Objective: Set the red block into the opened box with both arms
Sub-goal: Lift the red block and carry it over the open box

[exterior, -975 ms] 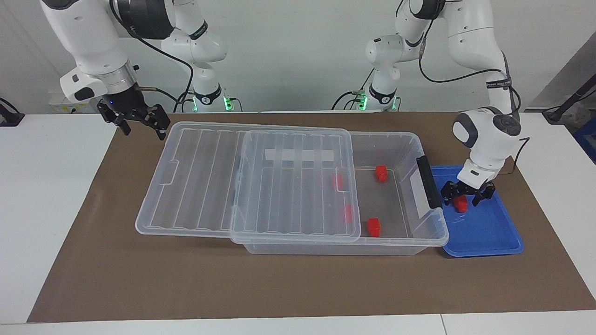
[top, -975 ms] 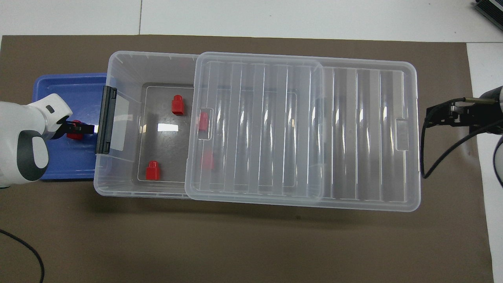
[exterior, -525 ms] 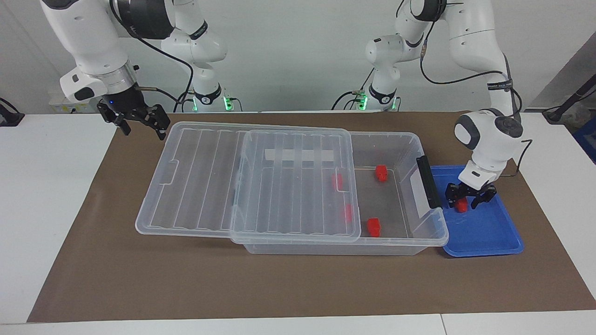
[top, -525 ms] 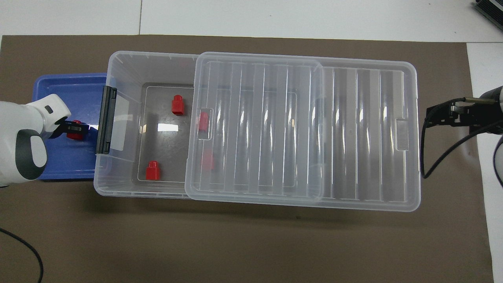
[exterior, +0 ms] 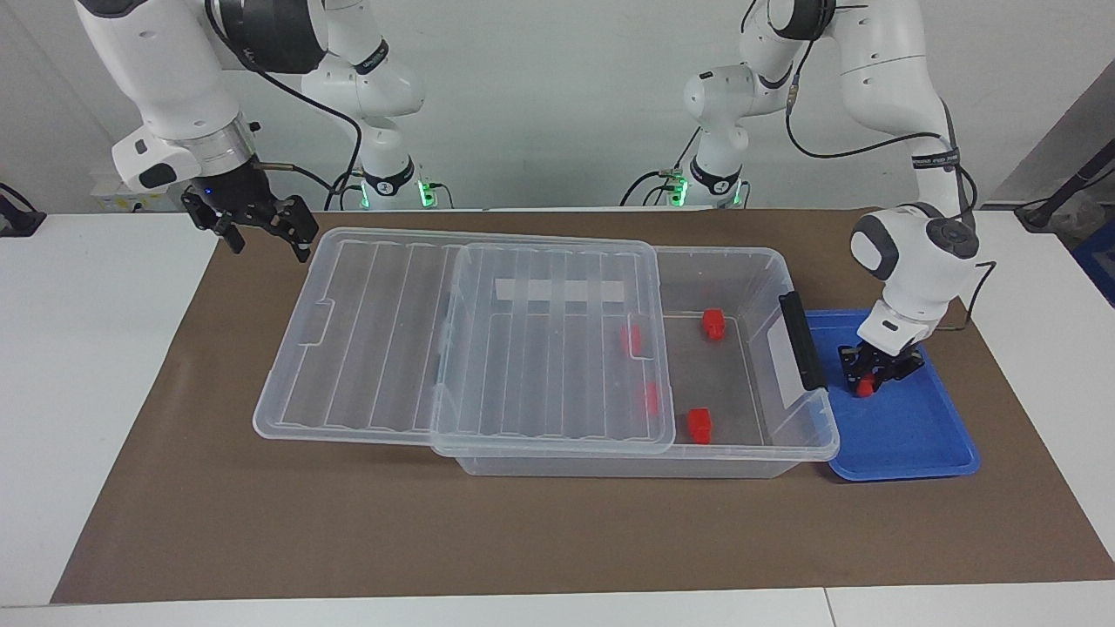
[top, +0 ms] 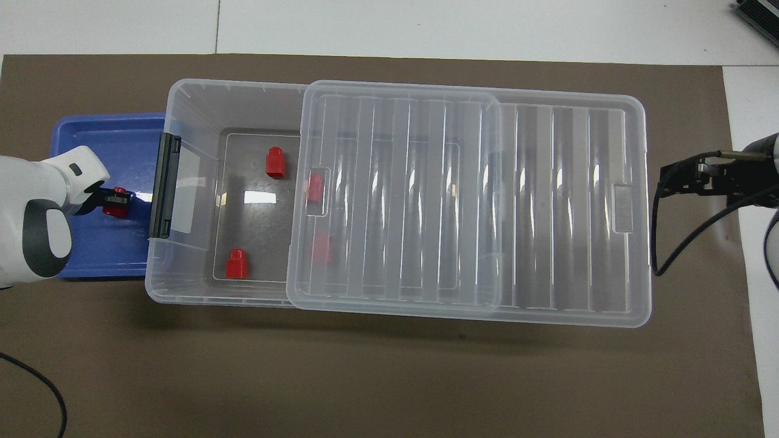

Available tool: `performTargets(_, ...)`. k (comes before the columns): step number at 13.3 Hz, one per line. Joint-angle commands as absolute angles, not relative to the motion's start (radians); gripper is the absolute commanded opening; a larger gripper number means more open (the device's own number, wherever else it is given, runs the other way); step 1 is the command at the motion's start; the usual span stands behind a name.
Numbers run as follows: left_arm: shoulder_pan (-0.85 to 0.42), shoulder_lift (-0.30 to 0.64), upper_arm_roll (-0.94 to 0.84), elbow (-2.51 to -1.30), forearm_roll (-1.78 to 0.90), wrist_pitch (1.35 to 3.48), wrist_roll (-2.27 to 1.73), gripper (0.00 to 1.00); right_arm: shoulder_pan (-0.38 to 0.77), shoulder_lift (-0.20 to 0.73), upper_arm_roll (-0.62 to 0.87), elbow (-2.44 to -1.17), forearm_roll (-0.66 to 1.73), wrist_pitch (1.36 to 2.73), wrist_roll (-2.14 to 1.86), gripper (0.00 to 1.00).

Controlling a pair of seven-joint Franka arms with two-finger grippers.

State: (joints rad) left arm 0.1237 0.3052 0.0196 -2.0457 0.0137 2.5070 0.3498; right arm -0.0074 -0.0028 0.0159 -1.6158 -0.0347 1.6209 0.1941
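Red block clamped between left claw fingertips, in blue tray

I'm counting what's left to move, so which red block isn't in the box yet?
The red block in the blue tray, gripped by the left gripper. The other four lie inside the box.

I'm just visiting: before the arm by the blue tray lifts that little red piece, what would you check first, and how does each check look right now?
1. Left gripper shut on the red block in the blue tray: ok.
2. Block centred between the fingers: cannot tell.
3. Lid slid off the box at the tray end, leaving an opening: ok.
4. Bare floor among the red blocks already inside: ok.
5. Right gripper open, waiting over the mat by the lid's other end, out of the path: ok.
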Motion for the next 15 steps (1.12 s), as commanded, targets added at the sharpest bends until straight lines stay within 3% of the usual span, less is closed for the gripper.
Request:
performTargets(1, 0.126, 0.298, 0.018, -1.927, 0.015, 2.300, 0.347, 0.00, -0.014, -0.009, 0.021, -1.618, -0.037, 1.612, 0.207, 1.00)
performTargets(5, 0.114, 0.278, 0.020, -1.667, -0.030, 1.888, 0.304, 0.00, -0.014, -0.009, 0.021, -1.618, -0.037, 1.612, 0.207, 1.00)
performTargets(8, 0.101, 0.258, 0.005, -1.540, -0.095, 1.691, 0.157, 0.00, -0.014, -0.009, 0.021, -1.618, -0.037, 1.612, 0.209, 1.00)
performTargets(15, -0.144, 0.236, -0.040, -1.543, -0.166, 1.776, -0.391, 0.00, -0.014, -0.015, 0.021, -1.626, -0.037, 1.582, 0.207, 1.00)
